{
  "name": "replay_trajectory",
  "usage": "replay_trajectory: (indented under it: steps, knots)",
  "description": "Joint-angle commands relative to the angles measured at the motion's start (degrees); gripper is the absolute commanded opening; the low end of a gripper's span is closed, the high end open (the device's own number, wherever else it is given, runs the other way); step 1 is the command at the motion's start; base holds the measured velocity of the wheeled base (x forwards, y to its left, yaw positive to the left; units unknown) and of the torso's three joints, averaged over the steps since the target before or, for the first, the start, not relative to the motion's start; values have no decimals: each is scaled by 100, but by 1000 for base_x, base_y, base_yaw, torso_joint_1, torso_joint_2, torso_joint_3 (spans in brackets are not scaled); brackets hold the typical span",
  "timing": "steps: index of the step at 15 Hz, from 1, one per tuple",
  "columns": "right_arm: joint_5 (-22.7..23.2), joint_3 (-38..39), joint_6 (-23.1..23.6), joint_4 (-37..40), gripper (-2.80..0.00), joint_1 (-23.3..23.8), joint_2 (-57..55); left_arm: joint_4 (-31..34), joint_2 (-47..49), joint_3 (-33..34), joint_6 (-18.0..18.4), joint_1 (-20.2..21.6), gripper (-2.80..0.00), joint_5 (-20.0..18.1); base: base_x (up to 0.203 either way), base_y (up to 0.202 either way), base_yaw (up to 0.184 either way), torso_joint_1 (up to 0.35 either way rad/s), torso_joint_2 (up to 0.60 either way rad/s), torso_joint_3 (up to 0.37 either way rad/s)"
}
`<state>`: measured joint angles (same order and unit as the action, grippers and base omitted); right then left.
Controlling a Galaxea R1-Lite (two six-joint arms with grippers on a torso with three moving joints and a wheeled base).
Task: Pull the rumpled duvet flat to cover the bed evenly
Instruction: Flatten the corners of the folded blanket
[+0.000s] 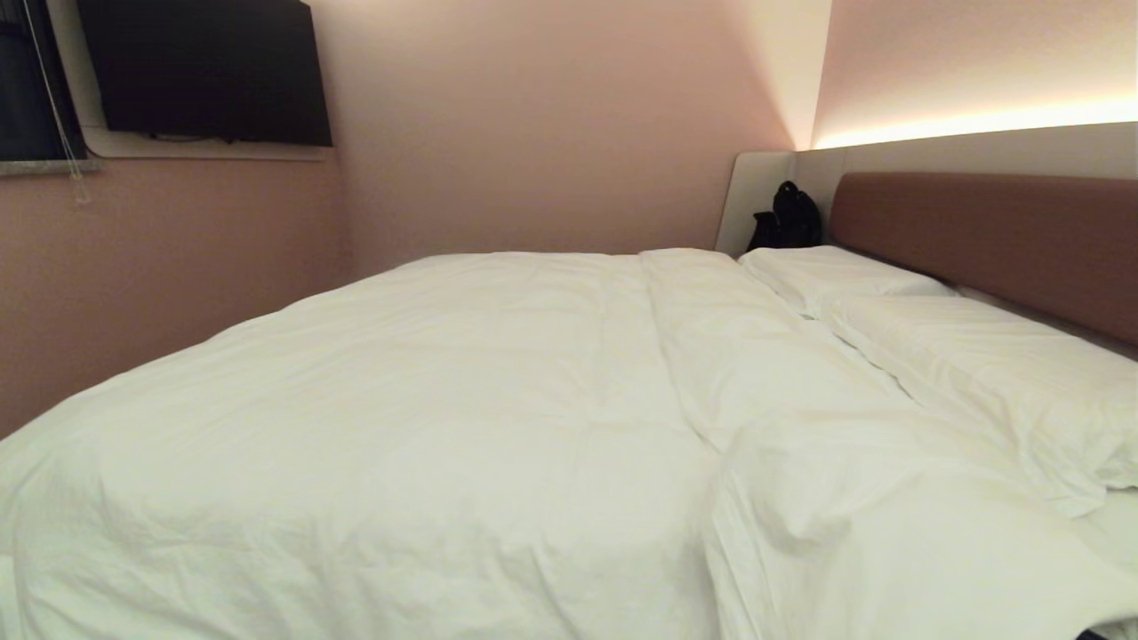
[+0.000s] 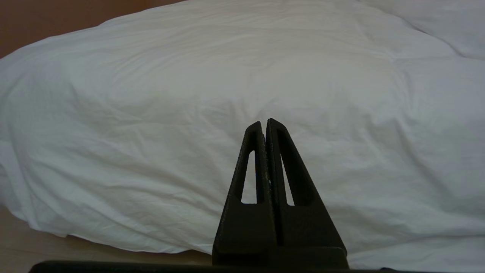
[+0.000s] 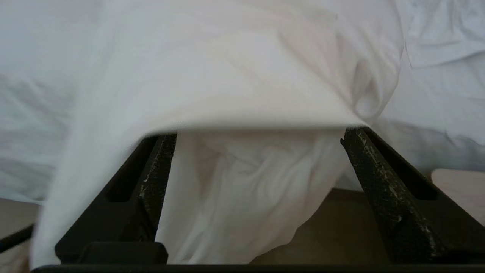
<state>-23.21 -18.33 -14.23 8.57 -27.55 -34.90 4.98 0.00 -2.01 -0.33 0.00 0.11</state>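
Draped over the wide-spread right end effector [image 3: 257,132], a hanging fold of duvet [image 1: 498,382] on the bed [image 1: 978,227] should, I judge, be drawn clear and flat, not snagged, while the left end effector [image 2: 264,123] waits closed.

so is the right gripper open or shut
Open: in the right wrist view the right gripper has its fingers spread wide, with a duvet fold draped across the tips, not pinched.
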Motion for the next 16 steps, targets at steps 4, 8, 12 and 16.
replay_trajectory:
  steps: [4, 8, 12, 16]
  knots:
    - [554, -581, -48, 3276, 0, -5, 1088, 2, 0, 0, -11, 0, -280, -2, 0, 0, 0, 0, 0, 0]
    - [534, -804, -82, 3259, 0, 1, 1103, 2, 0, -1, -11, 0, -280, -2, 0, 0, 0, 0, 0, 0]
    - [485, -1109, -103, 2897, 0, 5, 582, 2, 0, -1, -2, 0, -280, 6, 0, 0, 0, 0, 0, 0]
    - [280, -1460, -158, 2147, 0, 119, -931, 2, 0, 3, -8, 0, -280, 3, 0, 0, 0, 0, 0, 0]
